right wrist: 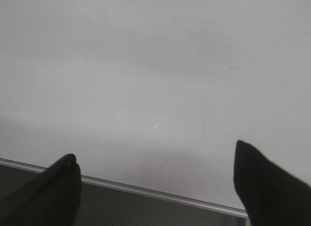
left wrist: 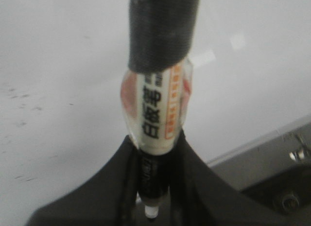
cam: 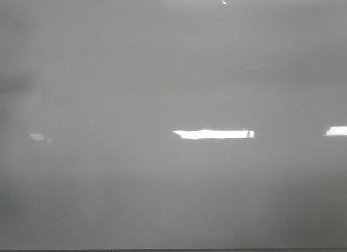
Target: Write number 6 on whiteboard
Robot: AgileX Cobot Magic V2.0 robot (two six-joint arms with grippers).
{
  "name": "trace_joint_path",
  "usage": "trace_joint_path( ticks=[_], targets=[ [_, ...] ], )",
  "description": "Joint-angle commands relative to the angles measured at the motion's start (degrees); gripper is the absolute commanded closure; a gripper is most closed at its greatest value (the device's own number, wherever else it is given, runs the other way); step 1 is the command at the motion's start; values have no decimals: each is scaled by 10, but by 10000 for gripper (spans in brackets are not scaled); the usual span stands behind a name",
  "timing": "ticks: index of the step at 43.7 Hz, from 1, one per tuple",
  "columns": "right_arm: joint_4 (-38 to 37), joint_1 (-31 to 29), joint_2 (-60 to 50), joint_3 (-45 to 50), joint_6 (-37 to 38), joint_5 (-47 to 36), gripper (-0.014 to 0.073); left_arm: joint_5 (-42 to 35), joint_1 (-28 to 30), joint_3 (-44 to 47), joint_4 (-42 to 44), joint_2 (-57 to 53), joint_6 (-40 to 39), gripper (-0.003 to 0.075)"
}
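Whiteboard (cam: 162, 89) fills almost all of your front view, smooth and grey, with bright patches of light on it. You can see no drawn number on it in any view; only some tiny dark specks show on it in your left wrist view.

Your left gripper (left wrist: 155, 187) is squeezed tight on a marker (left wrist: 158, 109). The marker stands up between the two black fingers (left wrist: 92, 197) and points out over the board. It has a white label with black and orange print, and its far end is wrapped in dark tape. You cannot see if its tip touches the board. The board's edge and a dark metal part sit just beside this gripper.

Your right gripper (right wrist: 155, 177) is spread wide and holds nothing. Its two dark fingertips (right wrist: 265, 182) hang near the board's silver edge (right wrist: 160, 194), with bare board beyond them.
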Motion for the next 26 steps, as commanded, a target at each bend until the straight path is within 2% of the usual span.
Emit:
trace_joint_path(
  ticks=[1,7,14,18,26],
  targets=[
    [1,0,22,-31,-18,-24,-61,54,-48,-41,-33,-11,69,741],
    [3,0,47,-37,-39,-12,-61,65,-120,-51,-70,-8,133,741],
    [41,3,82,-37,-85,10,-61,65,-202,-67,-74,25,154,741],
    [89,14,97,-38,-150,25,-61,65,-245,-84,-73,55,169,741],
    [193,58,117,-49,-331,84,-61,61,-307,-121,-70,104,194,741]
  ],
)
